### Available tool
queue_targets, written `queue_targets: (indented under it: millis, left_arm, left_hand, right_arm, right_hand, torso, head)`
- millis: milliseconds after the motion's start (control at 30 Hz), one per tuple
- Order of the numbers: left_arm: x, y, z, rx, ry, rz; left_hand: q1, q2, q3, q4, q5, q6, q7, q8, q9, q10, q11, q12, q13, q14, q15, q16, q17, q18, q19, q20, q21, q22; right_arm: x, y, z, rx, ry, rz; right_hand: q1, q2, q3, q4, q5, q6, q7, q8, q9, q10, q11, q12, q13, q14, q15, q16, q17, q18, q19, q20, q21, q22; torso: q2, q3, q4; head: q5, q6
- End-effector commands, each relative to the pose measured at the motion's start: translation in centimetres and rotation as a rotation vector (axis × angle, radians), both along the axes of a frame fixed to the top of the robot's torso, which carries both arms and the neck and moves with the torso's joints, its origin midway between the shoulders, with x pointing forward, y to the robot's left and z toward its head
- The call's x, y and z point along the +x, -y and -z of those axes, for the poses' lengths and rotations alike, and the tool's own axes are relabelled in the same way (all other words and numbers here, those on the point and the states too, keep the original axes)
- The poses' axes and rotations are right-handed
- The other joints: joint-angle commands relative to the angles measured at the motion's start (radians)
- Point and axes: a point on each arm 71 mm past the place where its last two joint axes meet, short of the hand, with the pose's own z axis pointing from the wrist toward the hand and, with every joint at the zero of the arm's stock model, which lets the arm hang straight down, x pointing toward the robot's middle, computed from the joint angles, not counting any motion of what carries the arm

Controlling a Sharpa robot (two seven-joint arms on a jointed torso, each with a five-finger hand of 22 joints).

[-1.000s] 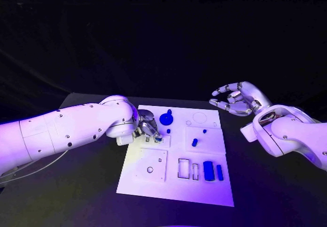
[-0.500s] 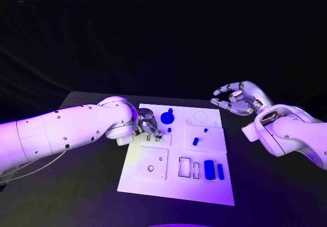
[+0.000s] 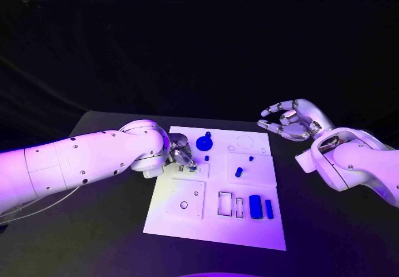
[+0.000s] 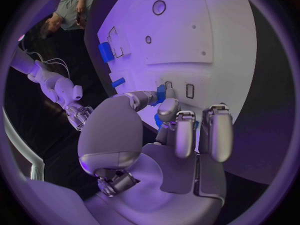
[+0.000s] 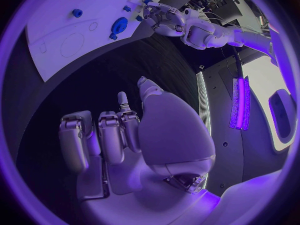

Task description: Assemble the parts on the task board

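The left hand (image 3: pixel 180 153) hides its own fingertips against the upper left part of the white task board (image 3: pixel 187 225); from its wrist camera, a small blue part (image 4: pixel 161 93) shows pinched between thumb and fingers, right at the board's narrow slots. The board lies on a black table (image 3: pixel 100 231) with darkness behind. Further blue parts sit across the board: a round knobbed piece (image 3: pixel 203 143) near its far edge, a small peg (image 3: pixel 238 172) at its centre, and two bars (image 3: pixel 260 208) near its front right. The right hand (image 3: pixel 287 121) hovers off the board's far right corner, fingers curled apart, grasping nothing.
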Motion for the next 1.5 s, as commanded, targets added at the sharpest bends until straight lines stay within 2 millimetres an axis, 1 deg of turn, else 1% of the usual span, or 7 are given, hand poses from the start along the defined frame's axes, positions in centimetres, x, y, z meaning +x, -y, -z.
queue_targets:
  millis: [33, 167, 433, 567, 1100, 1233, 1500]
  left_arm:
    - [-0.03, 0.09, 0.08, 0.03, 0.008, 0.012]
    - [-0.04, 0.06, 0.21, 0.043, 0.004, 0.015]
    - [-0.01, -0.04, 0.37, 0.057, 0.001, 0.017]
    - [-0.01, -0.11, 0.41, 0.064, 0.003, 0.019]
    - [-0.31, -0.07, 0.59, 0.087, -0.021, 0.049]
    - [-0.35, -0.08, 0.59, 0.087, -0.022, 0.051]
    - [-0.32, -0.08, 0.57, 0.083, -0.016, 0.045]
  left_hand:
    - [-0.007, 0.002, 0.18, -0.188, 0.004, 0.016, -0.009, 0.005, 0.002, 0.009, 0.0, 0.007, 0.003, 0.104, -0.007, 0.004, 0.263, -0.005, 0.023, -0.006, 0.005, 0.08]
    - [-0.008, 0.0, 0.18, -0.19, 0.008, 0.017, -0.01, 0.008, 0.003, 0.008, -0.001, 0.006, 0.0, 0.104, -0.007, 0.004, 0.263, -0.005, 0.023, -0.006, 0.005, 0.08]
    - [-0.01, -0.001, 0.179, -0.191, 0.01, 0.018, -0.01, 0.009, 0.004, 0.008, -0.002, 0.006, 0.0, 0.104, -0.008, 0.004, 0.263, -0.005, 0.023, -0.007, 0.005, 0.08]
    - [-0.01, -0.001, 0.179, -0.191, 0.01, 0.018, -0.01, 0.009, 0.004, 0.008, -0.002, 0.006, 0.0, 0.104, -0.008, 0.004, 0.263, -0.005, 0.023, -0.007, 0.005, 0.08]
    - [-0.013, -0.006, 0.176, -0.197, 0.013, 0.021, -0.013, 0.017, 0.007, 0.014, -0.004, 0.012, 0.006, 0.104, -0.009, 0.004, 0.263, -0.006, 0.025, -0.008, 0.007, 0.085]
    - [-0.013, -0.006, 0.176, -0.197, 0.014, 0.022, -0.013, 0.017, 0.007, 0.015, -0.004, 0.013, 0.007, 0.104, -0.01, 0.004, 0.263, -0.006, 0.025, -0.008, 0.008, 0.086]
    - [-0.014, -0.005, 0.176, -0.197, 0.014, 0.023, -0.014, 0.018, 0.007, 0.015, -0.005, 0.012, 0.006, 0.104, -0.01, 0.004, 0.263, -0.006, 0.025, -0.008, 0.007, 0.086]
  right_arm:
    - [-0.07, -0.14, 0.07, -0.01, 0.0, -0.017]
    - [-0.08, -0.12, 0.09, -0.01, 0.0, -0.016]
    - [-0.1, -0.09, 0.11, -0.009, -0.001, -0.015]
    - [-0.1, -0.07, 0.12, -0.009, -0.001, -0.014]
    - [-0.12, -0.03, 0.15, -0.009, -0.001, -0.014]
    - [-0.11, -0.03, 0.16, -0.009, -0.001, -0.013]
    - [-0.11, -0.03, 0.17, -0.009, -0.001, -0.013]
  right_hand:
    - [-0.004, 0.004, 0.004, 0.004, 0.006, 0.008, -0.002, 0.004, 0.0, 0.004, -0.005, -0.001, 0.151, 0.098, -0.009, -0.004, 0.237, -0.014, 0.106, -0.004, 0.005, 0.263]
    - [-0.004, 0.004, 0.004, 0.004, 0.006, 0.008, -0.002, 0.004, 0.0, 0.004, -0.005, -0.001, 0.151, 0.098, -0.009, -0.004, 0.237, -0.014, 0.106, -0.004, 0.005, 0.263]
    - [-0.008, 0.005, 0.004, 0.005, 0.008, 0.008, -0.003, 0.005, 0.0, 0.004, -0.005, -0.001, 0.151, 0.098, -0.009, -0.004, 0.238, -0.014, 0.106, -0.005, 0.005, 0.263]
    - [-0.008, 0.005, 0.004, 0.005, 0.008, 0.008, -0.003, 0.005, 0.0, 0.004, -0.005, -0.001, 0.151, 0.098, -0.009, -0.004, 0.238, -0.014, 0.106, -0.005, 0.005, 0.263]
    - [-0.011, 0.006, 0.004, 0.005, 0.01, 0.009, -0.003, 0.006, 0.0, 0.005, -0.006, 0.0, 0.152, 0.098, -0.01, -0.004, 0.237, -0.014, 0.106, -0.005, 0.005, 0.263]
    - [-0.011, 0.006, 0.004, 0.005, 0.01, 0.009, -0.003, 0.006, 0.0, 0.005, -0.006, 0.0, 0.152, 0.098, -0.01, -0.004, 0.237, -0.014, 0.106, -0.005, 0.005, 0.263]
    - [-0.011, 0.006, 0.004, 0.005, 0.01, 0.009, -0.003, 0.006, 0.0, 0.005, -0.006, 0.0, 0.152, 0.098, -0.01, -0.004, 0.237, -0.014, 0.106, -0.005, 0.005, 0.263]
  torso:
    - [0.001, 0.0001, -0.0006]
    - [0.0, 0.001, -0.0002]
    - [0.001, -0.0001, 0.0002]
    - [0.001, 0.0005, 0.0004]
    - [0.001, 0.0003, 0.0001]
    - [0.001, 0.0009, 0.0005]
    - [0.001, 0.0011, -0.0009]
  head:
    - [0.001, -0.001]
    - [0.0, 0.0]
    - [0.0, -0.002]
    - [0.001, -0.002]
    - [0.001, -0.007]
    - [0.001, -0.007]
    - [0.002, -0.007]
